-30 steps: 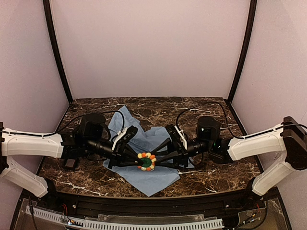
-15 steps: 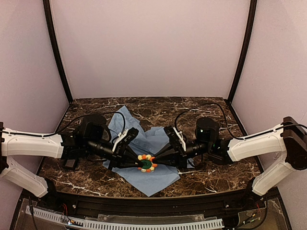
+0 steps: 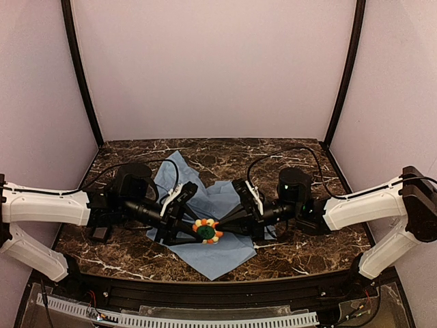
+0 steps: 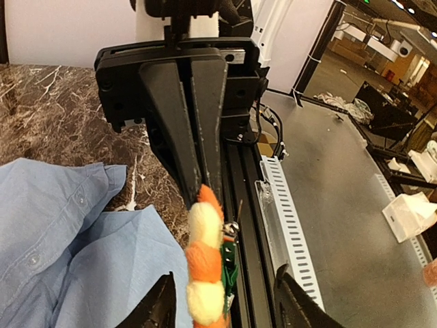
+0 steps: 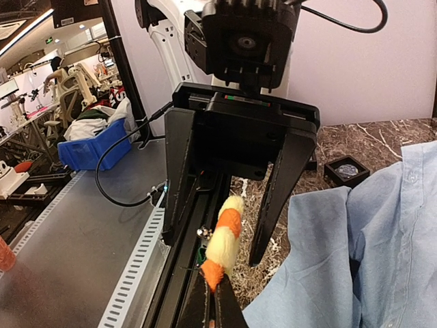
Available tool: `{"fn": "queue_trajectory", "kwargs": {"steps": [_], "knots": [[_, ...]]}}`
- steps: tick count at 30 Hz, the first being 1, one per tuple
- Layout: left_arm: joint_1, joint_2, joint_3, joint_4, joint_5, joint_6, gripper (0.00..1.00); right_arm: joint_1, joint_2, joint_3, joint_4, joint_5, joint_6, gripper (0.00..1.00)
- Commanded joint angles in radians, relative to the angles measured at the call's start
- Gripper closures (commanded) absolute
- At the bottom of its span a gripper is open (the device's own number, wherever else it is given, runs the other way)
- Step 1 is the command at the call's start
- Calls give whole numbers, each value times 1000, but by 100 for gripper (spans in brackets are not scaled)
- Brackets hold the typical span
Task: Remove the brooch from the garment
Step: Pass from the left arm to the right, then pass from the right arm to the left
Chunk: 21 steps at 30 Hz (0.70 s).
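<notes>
Right wrist: brooch (image 5: 225, 240) pinched in right end effector (image 5: 217, 299).

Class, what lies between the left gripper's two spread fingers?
The brooch, edge-on, held by the shut right gripper; the left wrist view shows it between the fingers of the left gripper.

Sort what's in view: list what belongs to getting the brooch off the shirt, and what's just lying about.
Part of the job:
- brooch
- light blue garment
- right gripper, shut on the brooch's edge
- left gripper, open, a finger on either side of the brooch

Lying about:
- small black square pad on the marble table
</notes>
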Motion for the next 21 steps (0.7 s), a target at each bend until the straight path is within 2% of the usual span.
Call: {"fn": "queue_trajectory", "kwargs": {"steps": [1,6,8,14,21], "knots": [[-4,-15,21,-4,-16,9,46,10,20,36,-3,26,11,100],[-3,-23,17,4,-53,6,44,9,40,49,-4,22,18,100],[-4,-28,15,3,-70,8,47,10,43,51,-4,24,19,100],[-4,-40,10,-1,-117,11,68,11,48,55,-13,23,18,100],[-4,-41,9,-6,-125,12,77,11,41,50,-17,29,20,100]]}}
